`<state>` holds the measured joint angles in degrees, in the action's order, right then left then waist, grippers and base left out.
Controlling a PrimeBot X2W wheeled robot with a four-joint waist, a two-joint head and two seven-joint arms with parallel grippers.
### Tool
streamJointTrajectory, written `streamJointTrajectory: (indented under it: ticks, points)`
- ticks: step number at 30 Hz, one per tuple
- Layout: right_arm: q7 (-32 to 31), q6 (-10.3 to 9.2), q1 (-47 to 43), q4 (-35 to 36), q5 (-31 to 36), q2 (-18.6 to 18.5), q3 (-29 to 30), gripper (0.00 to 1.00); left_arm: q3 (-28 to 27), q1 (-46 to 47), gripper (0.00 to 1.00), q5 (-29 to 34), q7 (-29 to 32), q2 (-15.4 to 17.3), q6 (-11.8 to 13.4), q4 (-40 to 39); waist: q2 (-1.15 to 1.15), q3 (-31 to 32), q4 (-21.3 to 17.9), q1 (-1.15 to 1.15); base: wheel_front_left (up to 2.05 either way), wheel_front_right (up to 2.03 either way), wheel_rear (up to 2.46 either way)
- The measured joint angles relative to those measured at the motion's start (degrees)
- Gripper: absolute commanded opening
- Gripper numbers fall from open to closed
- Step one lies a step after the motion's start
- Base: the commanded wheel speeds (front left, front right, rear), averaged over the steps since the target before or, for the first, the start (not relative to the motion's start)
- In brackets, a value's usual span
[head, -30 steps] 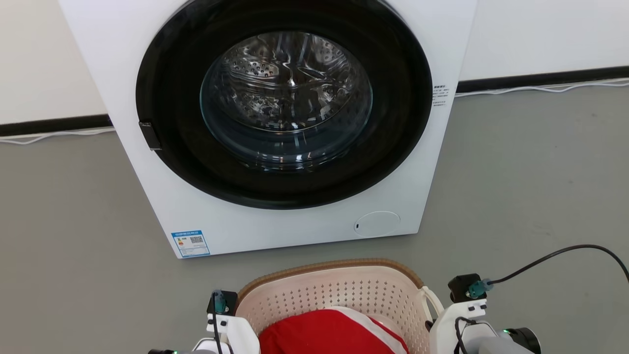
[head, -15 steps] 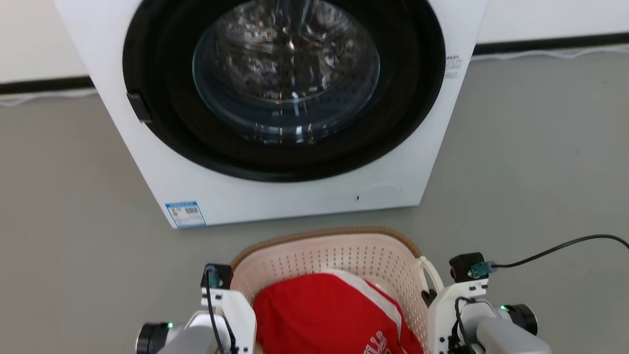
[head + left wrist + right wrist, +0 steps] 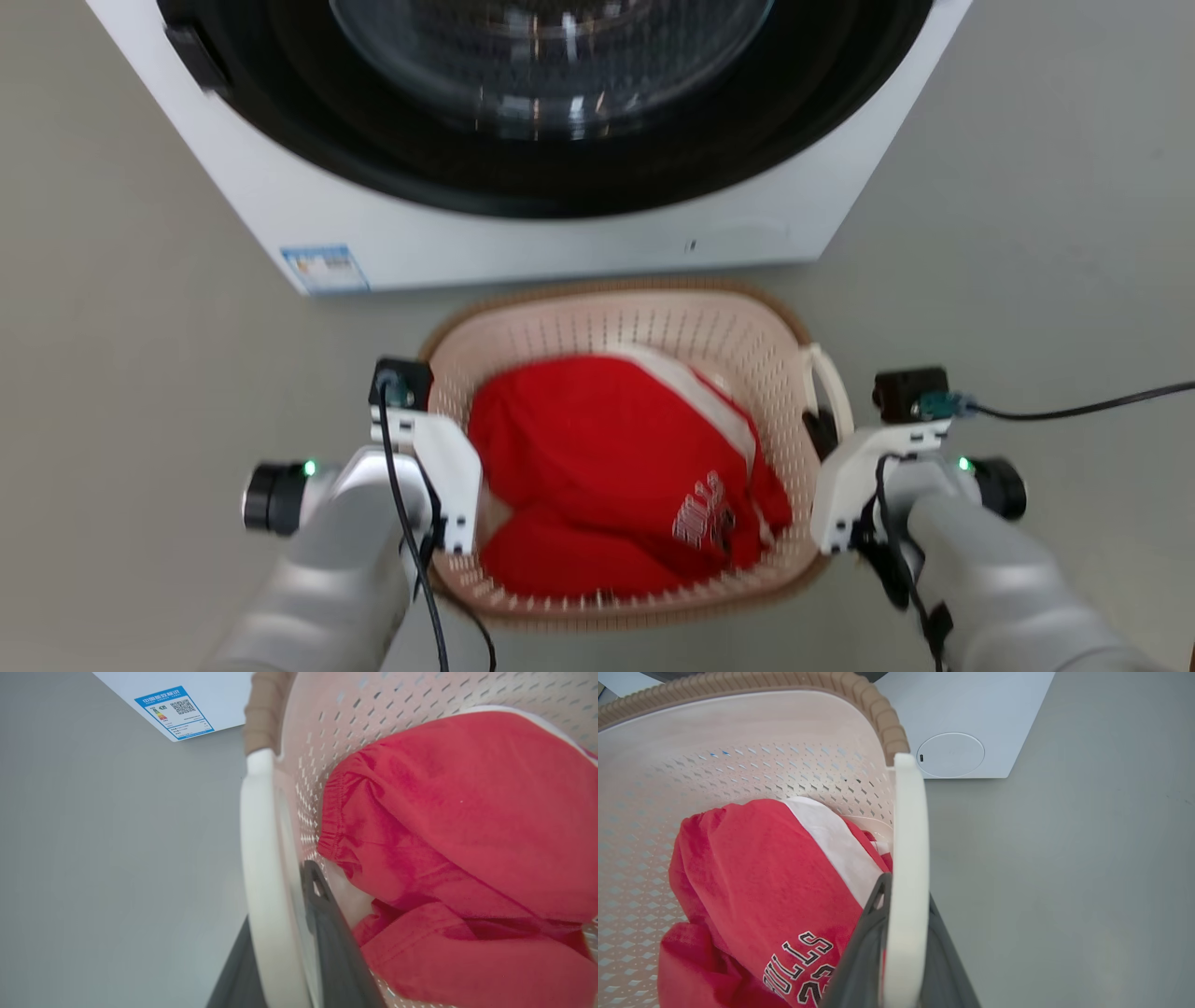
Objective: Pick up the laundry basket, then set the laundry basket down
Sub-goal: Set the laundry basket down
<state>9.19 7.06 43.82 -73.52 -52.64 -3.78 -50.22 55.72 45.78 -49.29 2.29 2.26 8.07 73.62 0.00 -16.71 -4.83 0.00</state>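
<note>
The laundry basket (image 3: 653, 327), cream and perforated with a brown woven-look rim (image 3: 607, 285), stands right in front of me between my two arms. A red garment (image 3: 616, 467) with a white stripe and lettering lies in it. My left gripper (image 3: 439, 448) is at the basket's left side. In the left wrist view its dark fingers (image 3: 327, 933) are shut on either side of the white loop handle (image 3: 261, 858). My right gripper (image 3: 826, 439) is shut the same way on the right handle (image 3: 908, 826), one finger (image 3: 868, 933) inside the loop. I cannot tell whether the basket touches the floor.
A white front-loading washer (image 3: 523, 243) with a dark round door stands just beyond the basket, a blue label (image 3: 322, 269) at its lower left corner. Grey floor (image 3: 1027, 233) lies open to both sides. A black cable (image 3: 1074, 409) trails right from my right wrist.
The head camera has tilted down, so the washer slid up the picture and the whole basket and both forearms came into view. The basket's far rim now meets the washer's lower edge.
</note>
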Motion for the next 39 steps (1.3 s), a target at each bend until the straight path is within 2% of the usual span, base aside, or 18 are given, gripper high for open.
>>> streamJointTrajectory:
  ticks: [16,24,39]
  points:
    - [4.52,0.00,9.38,0.52,-0.32,-0.15,0.49,0.00,-0.91,8.82,0.00,0.45,-8.17,1.67,2.60,0.19,0.00,-16.16,1.74,0.00,0.00,0.00,0.00]
    - [4.52,0.00,14.38,2.97,4.35,-0.18,6.58,0.00,-1.60,14.66,0.00,0.46,-11.80,3.26,3.34,0.14,0.00,-22.85,1.11,0.00,0.00,0.00,0.00]
    - [4.52,0.00,15.21,6.34,14.23,-0.10,17.07,0.00,-1.56,18.70,0.00,0.54,-12.12,4.14,4.02,0.02,0.00,-31.13,0.33,0.00,0.00,0.00,0.00]
